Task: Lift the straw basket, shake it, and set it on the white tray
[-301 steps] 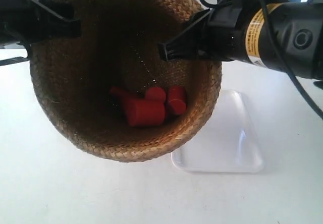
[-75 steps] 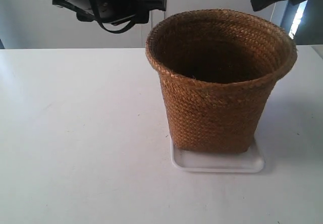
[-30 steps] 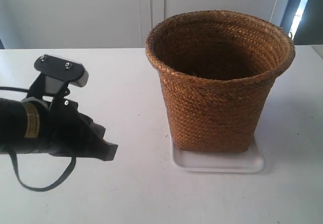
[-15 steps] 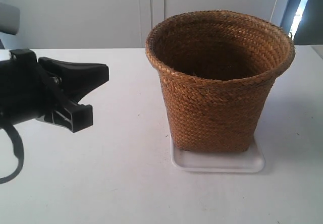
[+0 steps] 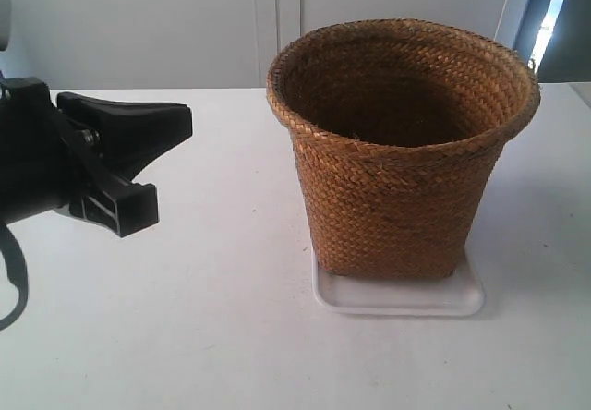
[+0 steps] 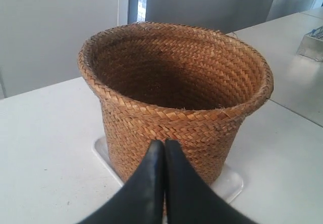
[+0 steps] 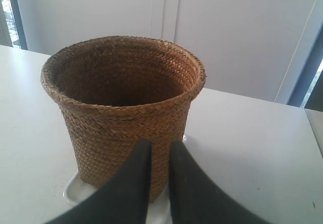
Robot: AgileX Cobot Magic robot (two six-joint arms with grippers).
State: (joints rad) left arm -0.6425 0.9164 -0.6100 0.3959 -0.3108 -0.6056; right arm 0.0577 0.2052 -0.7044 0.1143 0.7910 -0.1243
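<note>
The straw basket (image 5: 402,147) stands upright on the white tray (image 5: 399,297), whose rim shows in front of its base. Its dark inside hides any contents. In the left wrist view my left gripper (image 6: 164,142) is shut with nothing in it, held back from the basket (image 6: 174,98) and the tray (image 6: 229,183). My right gripper (image 7: 160,143) has a narrow gap between its fingers and holds nothing, also apart from the basket (image 7: 123,103) on its tray (image 7: 75,191). The arm at the exterior view's left (image 5: 180,119) hovers far left of the basket.
The white table (image 5: 212,336) carries the tray. A pale wall with a panel seam (image 5: 277,22) rises behind it. A metallic box (image 6: 312,42) sits on a neighbouring surface in the left wrist view.
The arm at the exterior view's left has moved across and turned a little and now points level towards the basket. Over the last half second it shifted slightly up and left. Basket and tray are still.
</note>
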